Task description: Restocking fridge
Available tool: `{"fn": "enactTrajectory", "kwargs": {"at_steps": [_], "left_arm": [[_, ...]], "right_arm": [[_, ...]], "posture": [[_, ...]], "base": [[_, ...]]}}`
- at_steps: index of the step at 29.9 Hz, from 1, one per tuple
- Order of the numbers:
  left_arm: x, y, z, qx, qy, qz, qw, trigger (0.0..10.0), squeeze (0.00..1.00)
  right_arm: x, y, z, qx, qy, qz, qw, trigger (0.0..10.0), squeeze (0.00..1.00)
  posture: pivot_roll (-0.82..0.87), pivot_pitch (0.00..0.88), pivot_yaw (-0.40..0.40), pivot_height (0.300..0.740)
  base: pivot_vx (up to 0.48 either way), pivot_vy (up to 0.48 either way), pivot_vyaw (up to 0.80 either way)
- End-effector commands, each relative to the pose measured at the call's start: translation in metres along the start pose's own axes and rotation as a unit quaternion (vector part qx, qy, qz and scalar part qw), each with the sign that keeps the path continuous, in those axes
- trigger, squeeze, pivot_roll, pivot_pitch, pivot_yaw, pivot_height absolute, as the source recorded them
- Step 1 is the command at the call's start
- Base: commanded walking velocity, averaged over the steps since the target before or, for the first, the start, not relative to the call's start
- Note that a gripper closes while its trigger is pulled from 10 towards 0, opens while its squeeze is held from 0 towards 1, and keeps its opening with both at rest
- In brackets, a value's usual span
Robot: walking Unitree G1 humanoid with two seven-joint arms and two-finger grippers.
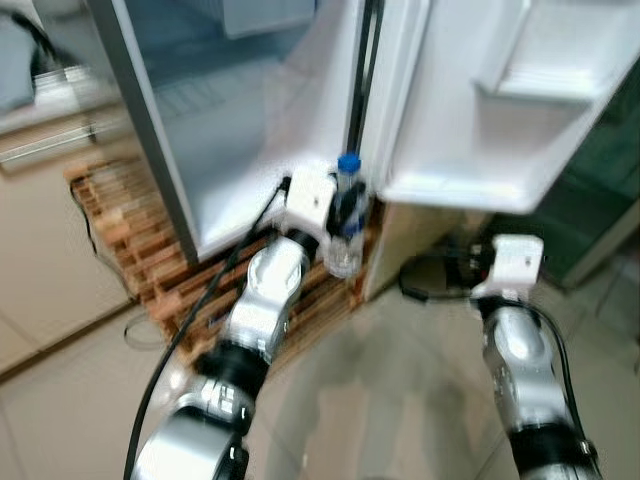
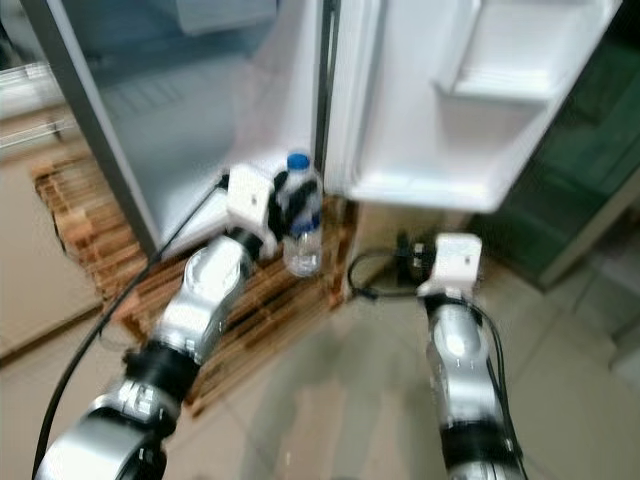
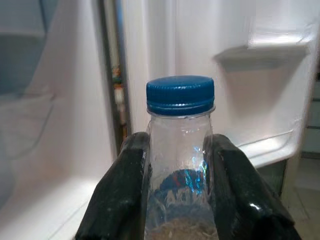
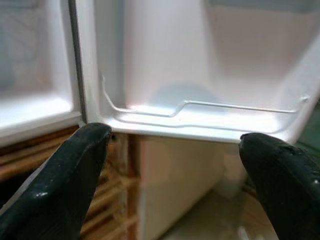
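The left tool (image 1: 345, 222) was clenched on the bottle (image 1: 346, 215), its two black fingers (image 3: 125, 190) pressing the clear neck from either side just below the cap. It held the bottle upright, low before the open fridge (image 1: 250, 120), with the wooden pallet (image 1: 130, 230) under the fridge lying beneath and beside it. To do this step well, I judge the bottle should be kept vertical and carried up over a shelf lip before the grip is relaxed (the door shelf (image 1: 470, 185) just beyond the tool looks the nearest landing). The bottle was transparent plastic with a ribbed blue cap (image 3: 180, 94) and a blue label showing between the fingers. The right tool (image 4: 175, 165) stood released, fingers spread wide, grasping nothing, facing the underside of the door shelf.
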State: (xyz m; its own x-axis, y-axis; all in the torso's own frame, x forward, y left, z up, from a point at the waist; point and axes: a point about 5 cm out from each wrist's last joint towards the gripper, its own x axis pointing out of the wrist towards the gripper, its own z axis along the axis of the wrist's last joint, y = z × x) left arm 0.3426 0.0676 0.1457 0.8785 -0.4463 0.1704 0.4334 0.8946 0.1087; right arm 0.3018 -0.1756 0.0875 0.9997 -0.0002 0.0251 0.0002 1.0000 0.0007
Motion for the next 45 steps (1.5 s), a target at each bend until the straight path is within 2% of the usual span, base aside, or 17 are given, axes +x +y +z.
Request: {"fn": "enactTrajectory", "kwargs": {"at_steps": [1,7,13,16,18,21,29,32,37,45], "left_arm": [[0.007,-0.013,0.013,-0.009,-0.029,-0.025,0.999,10.0,0.00],[0.009,-0.022,0.010,-0.016,-0.027,-0.038,0.999,10.0,0.00],[0.013,-0.022,0.013,-0.025,-0.025,-0.033,0.999,10.0,0.00],[0.012,-0.019,0.009,-0.021,-0.014,-0.017,1.000,10.0,0.00],[0.010,-0.011,0.003,-0.042,0.001,0.011,0.999,10.0,0.00],[0.010,-0.009,0.001,-0.047,0.005,0.021,0.999,10.0,0.00],[0.011,-0.007,0.004,-0.027,0.002,0.032,0.999,10.0,0.00],[0.011,-0.005,0.005,-0.032,-0.003,0.037,0.999,10.0,0.00],[0.011,-0.005,0.010,-0.017,-0.015,0.037,0.999,10.0,0.00],[0.011,-0.005,0.013,-0.002,-0.025,0.037,0.999,10.0,0.00]], "right_arm": [[-0.003,-0.015,-0.002,-0.010,0.008,-0.019,1.000,10.0,0.00],[-0.005,-0.020,0.000,-0.014,0.003,-0.028,1.000,10.0,0.00],[-0.004,-0.018,0.001,-0.018,-0.002,-0.014,1.000,10.0,0.00],[-0.003,-0.017,0.001,-0.016,-0.001,-0.012,1.000,10.0,0.00],[0.000,-0.012,0.001,-0.023,0.002,0.004,1.000,10.0,0.00],[0.000,-0.010,-0.001,-0.030,0.007,0.011,0.999,10.0,0.00],[0.004,-0.005,-0.002,-0.031,0.013,0.014,0.999,10.0,0.00],[0.004,-0.002,-0.003,-0.033,0.014,0.024,0.999,10.0,0.00],[0.003,0.004,-0.007,-0.006,0.020,0.041,0.999,10.0,0.00],[0.005,0.016,-0.005,0.012,0.016,0.075,0.997,10.0,0.00]], "posture": [[-0.12,0.000,-0.003,0.740],[-0.15,0.000,-0.003,0.740],[-0.15,0.000,-0.002,0.740],[-0.15,0.000,-0.003,0.740],[-0.14,0.000,-0.007,0.740],[-0.13,0.000,-0.008,0.740],[-0.11,0.000,-0.009,0.740],[-0.11,0.000,-0.010,0.740],[-0.10,0.000,-0.018,0.740],[-0.09,0.000,-0.021,0.740]], "base": [[0.000,0.000,-0.68],[0.000,0.000,-0.67],[0.000,0.000,-0.45],[0.200,-0.247,0.00],[0.306,-0.366,0.00],[0.321,-0.351,0.00],[0.295,-0.296,0.50],[0.000,0.000,0.55],[0.000,0.000,0.10],[0.000,0.000,0.00]]}}
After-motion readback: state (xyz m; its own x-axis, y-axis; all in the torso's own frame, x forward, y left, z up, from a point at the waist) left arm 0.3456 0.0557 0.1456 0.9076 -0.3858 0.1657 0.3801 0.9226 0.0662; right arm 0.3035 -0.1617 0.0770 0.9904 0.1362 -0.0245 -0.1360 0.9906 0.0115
